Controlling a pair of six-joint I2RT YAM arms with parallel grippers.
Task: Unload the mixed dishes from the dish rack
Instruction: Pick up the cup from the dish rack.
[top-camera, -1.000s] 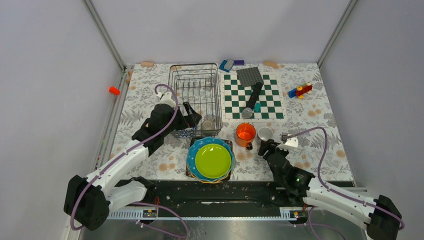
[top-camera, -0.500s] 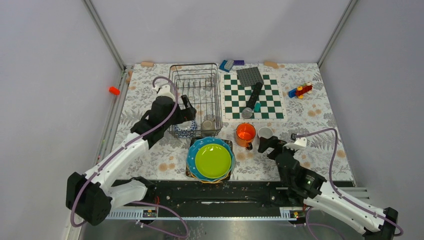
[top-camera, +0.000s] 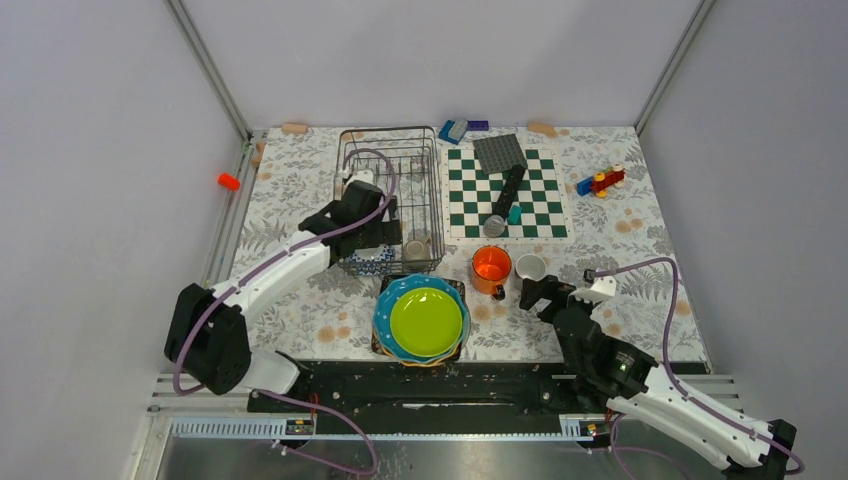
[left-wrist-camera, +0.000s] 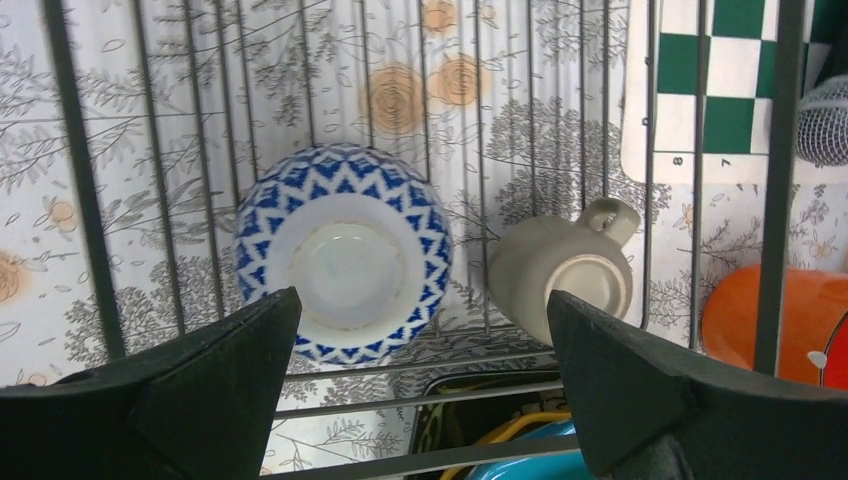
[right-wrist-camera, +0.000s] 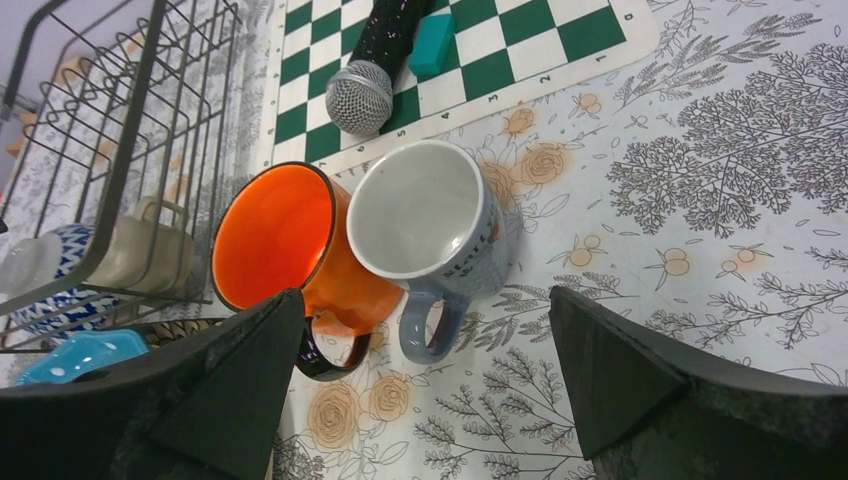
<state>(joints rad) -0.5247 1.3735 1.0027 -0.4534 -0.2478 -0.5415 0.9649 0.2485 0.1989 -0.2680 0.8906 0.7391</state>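
The wire dish rack stands at the back left of the table. In it, an upturned blue-patterned bowl and a small upturned grey cup lie at the near end. My left gripper hovers open above them, inside the rack's outline. An orange mug and a grey cup stand upright, touching, on the cloth to the rack's right. Just in front of them, my right gripper is open and holds nothing. A stack of plates, lime green on top of blue, lies near the front.
A green-and-white checkerboard mat lies right of the rack with a microphone and a grey studded plate on it. Toy bricks sit at the back right, blue ones at the back.
My left arm has swung right, from the rack's left side to above its near end. My right gripper opened and drew back a little from the grey cup.
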